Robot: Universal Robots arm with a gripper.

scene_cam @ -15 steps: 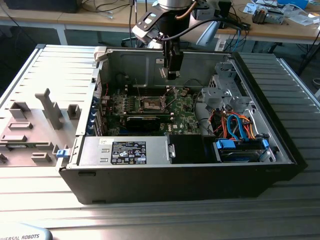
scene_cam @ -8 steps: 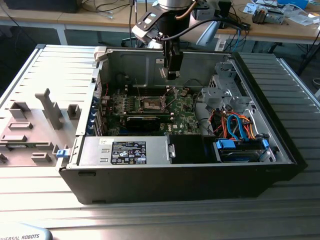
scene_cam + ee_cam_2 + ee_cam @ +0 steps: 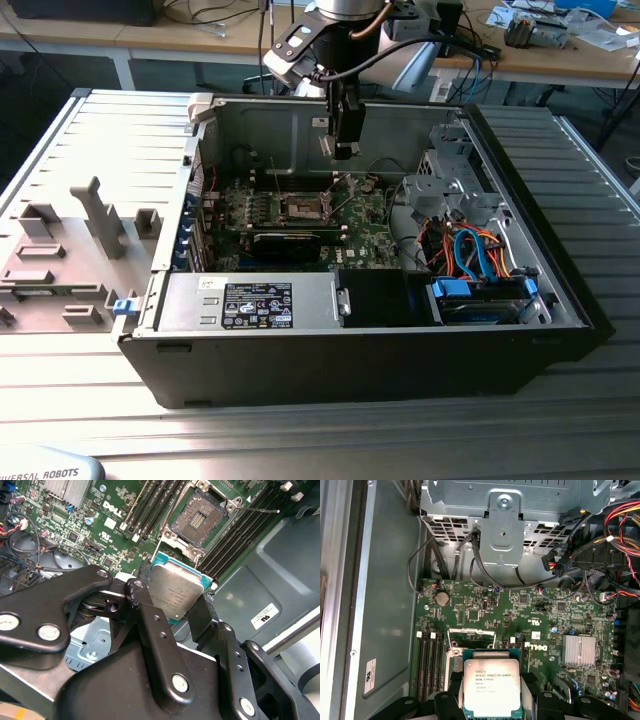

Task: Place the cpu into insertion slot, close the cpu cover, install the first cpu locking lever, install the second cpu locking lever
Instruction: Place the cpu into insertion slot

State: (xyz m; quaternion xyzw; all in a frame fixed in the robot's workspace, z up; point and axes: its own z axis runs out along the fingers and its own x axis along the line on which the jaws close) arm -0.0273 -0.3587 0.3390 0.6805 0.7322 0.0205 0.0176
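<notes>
My gripper [image 3: 343,150] hangs inside the open computer case, above the green motherboard [image 3: 365,222]. It is shut on the cpu [image 3: 177,592], a square chip with a silver-grey top [image 3: 491,685] pinched by two edges between black fingers [image 3: 150,620]. The insertion slot [image 3: 197,517] lies bare below and a little ahead of the chip, its dark centre uncovered [image 3: 305,208]. The cpu cover [image 3: 470,629] stands raised at the socket's edge, partly hidden behind the chip. Two thin wire levers [image 3: 275,172] [image 3: 335,188] stick up beside the socket.
Memory slots [image 3: 150,510] flank the socket. A long black card [image 3: 290,243] lies just in front of it. A drive cage [image 3: 502,525] and cable bundles [image 3: 470,250] crowd the exterior view's right. A power supply [image 3: 250,300] fills the near side. A grey fixture plate [image 3: 60,260] sits outside the case.
</notes>
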